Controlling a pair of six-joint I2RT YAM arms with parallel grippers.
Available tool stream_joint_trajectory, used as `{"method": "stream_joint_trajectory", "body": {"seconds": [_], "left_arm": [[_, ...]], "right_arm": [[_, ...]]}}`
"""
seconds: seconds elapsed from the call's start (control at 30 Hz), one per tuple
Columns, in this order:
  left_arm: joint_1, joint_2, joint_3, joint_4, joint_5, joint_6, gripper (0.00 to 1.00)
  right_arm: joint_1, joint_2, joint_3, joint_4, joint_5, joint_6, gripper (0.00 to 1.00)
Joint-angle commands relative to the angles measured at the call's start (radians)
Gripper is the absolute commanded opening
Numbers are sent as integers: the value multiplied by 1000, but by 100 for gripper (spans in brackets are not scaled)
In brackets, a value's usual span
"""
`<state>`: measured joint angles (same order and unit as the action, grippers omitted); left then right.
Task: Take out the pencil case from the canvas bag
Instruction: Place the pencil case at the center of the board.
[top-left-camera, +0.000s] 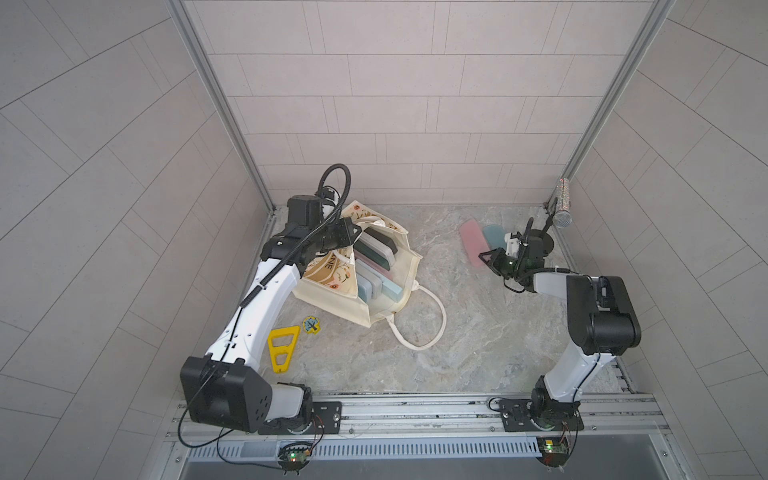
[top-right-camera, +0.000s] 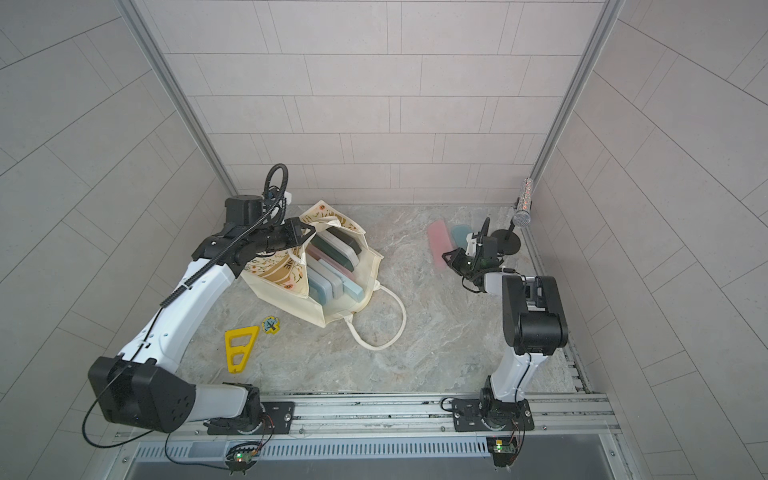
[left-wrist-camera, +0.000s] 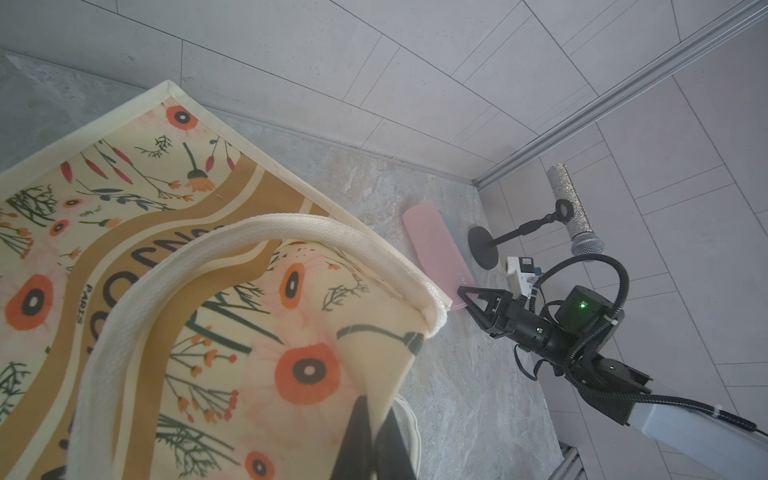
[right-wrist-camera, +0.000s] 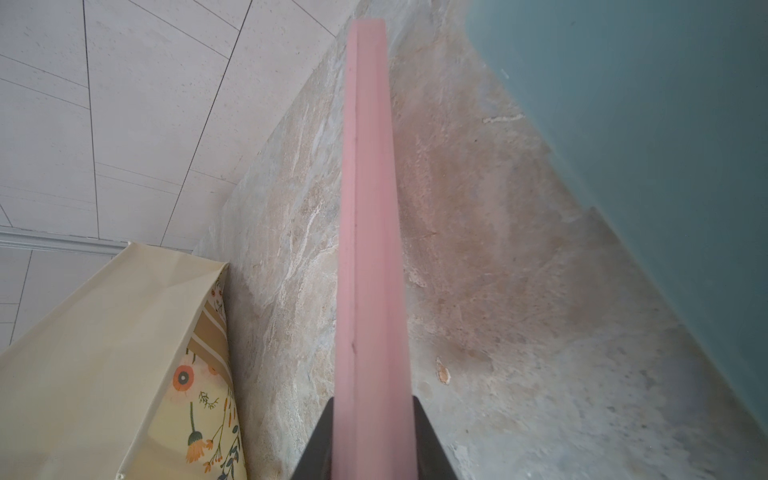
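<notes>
The canvas bag (top-left-camera: 353, 301) lies on its side at the left of the table, its mouth facing right. Several pencil cases (top-left-camera: 376, 266) are stacked on edge inside. My left gripper (top-left-camera: 356, 230) is shut on the bag's upper rim, and in the left wrist view its fingers (left-wrist-camera: 357, 436) pinch the flowered fabric (left-wrist-camera: 291, 332). At the far right, my right gripper (top-left-camera: 484, 257) is shut on one end of a pink pencil case (top-left-camera: 471, 241). That pink pencil case (right-wrist-camera: 368, 208) runs edge-on away from the jaws, low over the table. A teal pencil case (top-left-camera: 494, 234) lies flat beside it.
A glittery microphone (top-left-camera: 563, 208) on a black round-based stand is in the far right corner, just behind my right gripper. A yellow triangular plastic piece (top-left-camera: 282, 343) and a small round patch (top-left-camera: 311, 324) lie near the left arm. The bag's white rope handle (top-left-camera: 432, 324) loops onto the table.
</notes>
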<state>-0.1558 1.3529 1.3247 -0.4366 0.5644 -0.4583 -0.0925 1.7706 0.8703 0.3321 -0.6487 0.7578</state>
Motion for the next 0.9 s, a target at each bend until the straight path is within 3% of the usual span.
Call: {"method": "stream_joint_trajectory", "body": {"seconds": [0.0, 0.37, 0.63, 0.87], "left_arm": [[15, -32, 16, 238, 97, -68, 0], [58, -16, 11, 222, 68, -103, 0], [60, -13, 10, 224, 75, -102, 0], [67, -3, 20, 187, 49, -86, 0]], "right_arm": [[-4, 31, 4, -113, 6, -4, 22], [-18, 38, 9, -194, 51, -50, 39], [-19, -15, -4, -226, 79, -70, 58], [-11, -174, -47, -366, 267, -147, 65]]}}
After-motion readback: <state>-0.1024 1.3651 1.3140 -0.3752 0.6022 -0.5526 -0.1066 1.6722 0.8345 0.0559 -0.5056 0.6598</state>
